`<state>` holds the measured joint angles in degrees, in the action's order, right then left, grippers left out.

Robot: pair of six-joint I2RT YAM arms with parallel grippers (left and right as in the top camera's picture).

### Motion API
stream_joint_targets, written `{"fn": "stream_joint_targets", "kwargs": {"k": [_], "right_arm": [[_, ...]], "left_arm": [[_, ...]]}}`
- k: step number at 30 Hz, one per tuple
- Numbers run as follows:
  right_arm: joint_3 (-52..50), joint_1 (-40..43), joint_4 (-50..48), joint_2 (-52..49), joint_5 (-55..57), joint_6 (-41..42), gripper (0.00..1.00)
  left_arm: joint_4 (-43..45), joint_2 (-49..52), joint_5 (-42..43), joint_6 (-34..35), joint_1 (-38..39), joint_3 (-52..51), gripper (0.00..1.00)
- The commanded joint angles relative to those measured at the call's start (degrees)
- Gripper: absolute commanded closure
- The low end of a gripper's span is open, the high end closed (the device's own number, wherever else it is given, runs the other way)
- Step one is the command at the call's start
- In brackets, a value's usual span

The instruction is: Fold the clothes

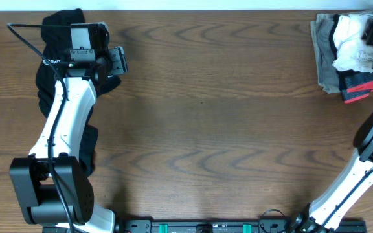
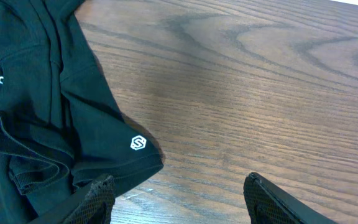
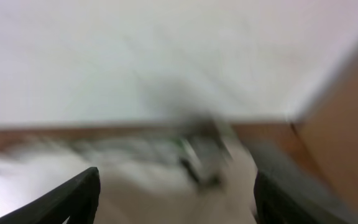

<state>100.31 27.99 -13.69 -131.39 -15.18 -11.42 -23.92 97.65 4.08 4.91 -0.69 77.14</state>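
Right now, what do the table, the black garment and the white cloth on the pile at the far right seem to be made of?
Table: brown wood or wood-look laminate, matt; grain rings show.
Black garment: soft knit, probably cotton; it wrinkles, with stitched hems.
White cloth: soft fabric, crumpled; too small to tell more.

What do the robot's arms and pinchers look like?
Both the left arm and right arm are smooth white tubes with chunky black joints. A thin black cable loops along the left one. The left gripper has two dark fingers with a bumpy, grid-like grip. The right gripper looks dark too, but its picture is blurry.
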Motion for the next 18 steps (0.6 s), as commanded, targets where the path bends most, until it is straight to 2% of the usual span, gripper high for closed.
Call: {"fn": "stream_joint_targets", "kwargs": {"k": [1, 18], "right_arm": [[-0.22, -2.99, 0.15, 0.66, -2.19, 0.68, 0.23], [-0.22, -5.05, -1.11, -16.37, -0.17, 3.10, 0.22]], "left_arm": [[0.11, 0.42, -0.31, 0.31, -0.22, 0.74, 0.32], [0.09, 0.42, -0.31, 0.33, -0.22, 0.74, 0.32]]}}
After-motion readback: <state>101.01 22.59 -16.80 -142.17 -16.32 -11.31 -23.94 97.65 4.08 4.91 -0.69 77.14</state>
